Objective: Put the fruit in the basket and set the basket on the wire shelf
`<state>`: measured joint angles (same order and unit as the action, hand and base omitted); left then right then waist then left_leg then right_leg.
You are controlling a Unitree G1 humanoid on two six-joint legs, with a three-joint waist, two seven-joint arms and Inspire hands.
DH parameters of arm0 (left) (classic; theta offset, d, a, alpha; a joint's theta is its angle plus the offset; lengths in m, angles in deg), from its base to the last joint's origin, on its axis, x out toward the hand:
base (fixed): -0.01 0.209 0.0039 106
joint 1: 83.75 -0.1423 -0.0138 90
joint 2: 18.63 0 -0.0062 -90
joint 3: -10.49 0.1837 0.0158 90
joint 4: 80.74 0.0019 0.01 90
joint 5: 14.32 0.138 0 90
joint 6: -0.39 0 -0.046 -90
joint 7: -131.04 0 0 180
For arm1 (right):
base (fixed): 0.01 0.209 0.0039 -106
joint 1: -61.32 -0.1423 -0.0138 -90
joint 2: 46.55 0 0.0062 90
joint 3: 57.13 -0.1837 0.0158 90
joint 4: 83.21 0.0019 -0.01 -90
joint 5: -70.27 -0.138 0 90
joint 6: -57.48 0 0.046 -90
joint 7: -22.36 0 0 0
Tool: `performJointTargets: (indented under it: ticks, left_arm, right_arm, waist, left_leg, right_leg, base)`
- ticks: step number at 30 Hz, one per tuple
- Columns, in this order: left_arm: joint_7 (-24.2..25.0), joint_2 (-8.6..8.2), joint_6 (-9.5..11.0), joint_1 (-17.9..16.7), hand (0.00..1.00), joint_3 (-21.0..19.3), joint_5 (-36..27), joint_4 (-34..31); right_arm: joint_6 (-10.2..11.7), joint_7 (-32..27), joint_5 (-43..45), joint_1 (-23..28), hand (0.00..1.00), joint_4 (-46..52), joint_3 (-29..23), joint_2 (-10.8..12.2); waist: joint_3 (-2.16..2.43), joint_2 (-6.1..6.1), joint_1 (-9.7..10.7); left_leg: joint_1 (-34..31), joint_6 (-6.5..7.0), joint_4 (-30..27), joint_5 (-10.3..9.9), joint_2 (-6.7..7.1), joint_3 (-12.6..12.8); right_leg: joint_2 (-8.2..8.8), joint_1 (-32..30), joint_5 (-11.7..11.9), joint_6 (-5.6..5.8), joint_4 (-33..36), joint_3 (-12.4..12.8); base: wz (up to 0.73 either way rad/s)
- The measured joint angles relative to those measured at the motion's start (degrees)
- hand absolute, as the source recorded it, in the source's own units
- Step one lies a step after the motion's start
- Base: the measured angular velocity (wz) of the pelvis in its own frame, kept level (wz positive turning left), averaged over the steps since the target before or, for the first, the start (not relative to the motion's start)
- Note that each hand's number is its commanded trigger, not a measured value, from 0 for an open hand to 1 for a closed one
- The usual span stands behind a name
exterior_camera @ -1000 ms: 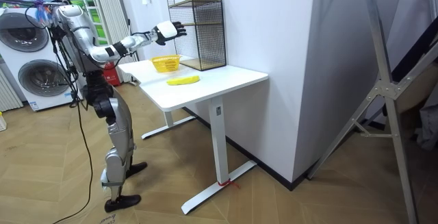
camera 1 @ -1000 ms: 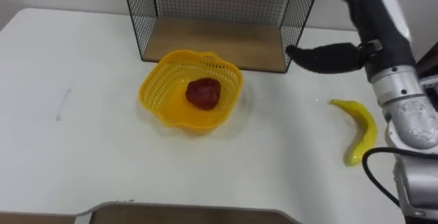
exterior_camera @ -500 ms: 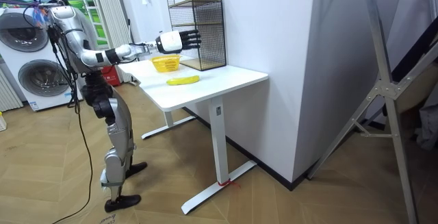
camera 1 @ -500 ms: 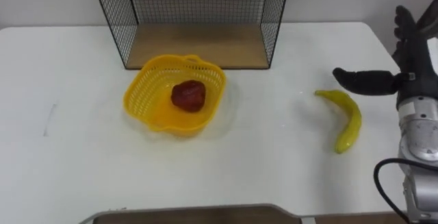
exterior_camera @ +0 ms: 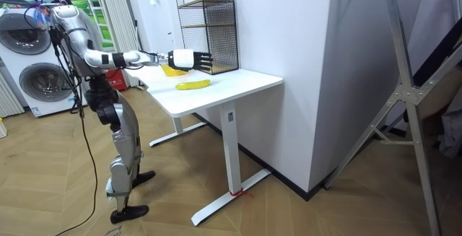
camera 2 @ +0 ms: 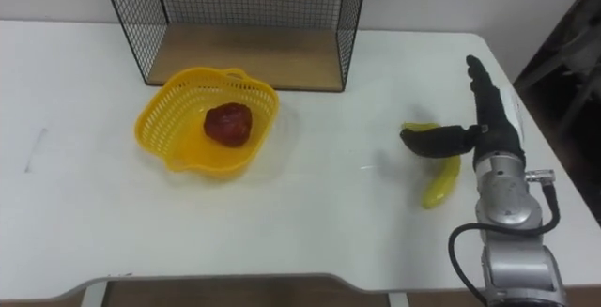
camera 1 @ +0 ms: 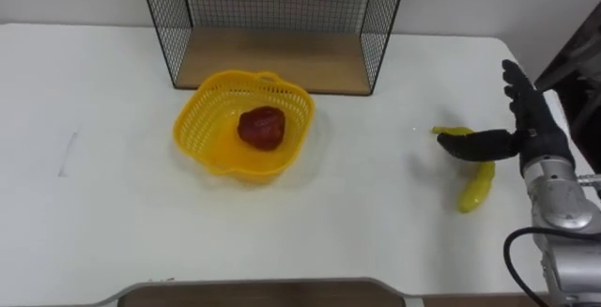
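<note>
A yellow basket (camera 1: pixel 214 129) (camera 2: pixel 169 130) stands on the white table in front of the wire shelf (camera 1: pixel 275 25) (camera 2: pixel 239 21), with a red fruit (camera 1: pixel 260 126) (camera 2: pixel 228 122) inside it. A yellow banana (camera 1: pixel 475 185) (camera 2: pixel 439 183) lies on the table at the right. My right hand (camera 1: pixel 531 129) (camera 2: pixel 493 124) hovers over the banana's far end, open, fingers straight and thumb stretched out leftward across the fruit. In the room view the right hand (exterior_camera: pixel 186 58) reaches out above the banana (exterior_camera: pixel 193 85).
The shelf has a wooden floor board (camera 1: pixel 272 60) and black mesh walls. The table's right edge (camera 1: pixel 526 72) runs close to the banana. Washing machines (exterior_camera: pixel 32 70) stand behind the robot at the room view's left.
My right hand has come down toward the table and now sits right over the banana's far end. The camera has shifted a little.
</note>
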<state>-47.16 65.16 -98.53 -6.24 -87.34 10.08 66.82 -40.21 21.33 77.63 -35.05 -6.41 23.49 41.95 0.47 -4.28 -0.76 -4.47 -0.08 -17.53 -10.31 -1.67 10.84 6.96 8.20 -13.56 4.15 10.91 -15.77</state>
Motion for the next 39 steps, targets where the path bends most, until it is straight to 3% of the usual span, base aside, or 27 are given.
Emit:
performJointTargets:
  ticks: [21, 29, 31, 35, 39]
  left_arm:
    - [0.71, -0.01, -1.62, -1.47, 0.0, -0.21, 0.0, -2.37]
    - [2.34, 0.02, -2.81, -1.67, 0.0, -0.2, 0.47, -2.49]
    - [2.42, 0.01, -2.81, -1.7, 0.0, -0.18, 0.47, -2.51]
    - [2.65, 0.03, -2.83, -2.25, 0.0, -0.16, 0.48, -2.5]
    - [2.64, 0.07, -2.82, -2.44, 0.0, -0.19, 0.96, -2.4]
  right_arm:
    - [-1.62, 4.78, 3.22, -0.32, 0.0, -9.53, 0.28, -0.05]
    - [-1.82, 5.76, 5.38, -0.43, 0.0, -11.07, 0.25, -0.07]
    - [-1.82, 6.1, 6.64, -0.43, 0.0, -11.07, 0.26, -0.07]
    - [-1.82, 6.17, 7.15, -0.39, 0.0, -11.26, 0.26, -0.07]
    - [-1.07, 6.08, 8.7, -0.66, 0.0, -12.88, 0.25, -0.07]
  waist:
    - [-0.56, -1.27, 0.3]
    - [-0.7, -0.88, 0.14]
    - [-0.53, -0.86, 0.14]
    - [0.26, -0.22, 0.17]
    - [0.26, -0.13, 0.08]
  left_leg:
    - [0.01, 0.01, -0.3, -0.22, 0.02, 0.08]
    - [-0.4, 0.33, -2.31, -1.35, -0.4, -0.13]
    - [-0.48, 0.33, -2.29, -1.35, -0.51, -0.15]
    - [-0.42, 0.33, -2.31, -1.31, -0.53, -0.13]
    - [-0.15, 0.31, -2.84, -1.3, -0.55, -0.16]
  right_leg:
    - [0.02, 0.34, 0.0, 0.0, -0.04, -0.53]
    - [-0.07, 0.65, 0.0, 0.01, 0.69, -1.46]
    - [-0.12, 0.58, 0.0, 0.01, 0.76, -1.47]
    - [-0.14, 0.67, 0.0, 0.01, 0.78, -1.47]
    - [-0.17, 1.03, 0.0, 0.01, 0.86, -1.55]
  base:
    - [0.0]
    - [0.0]
    - [0.0]
    - [0.0]
    - [0.0]
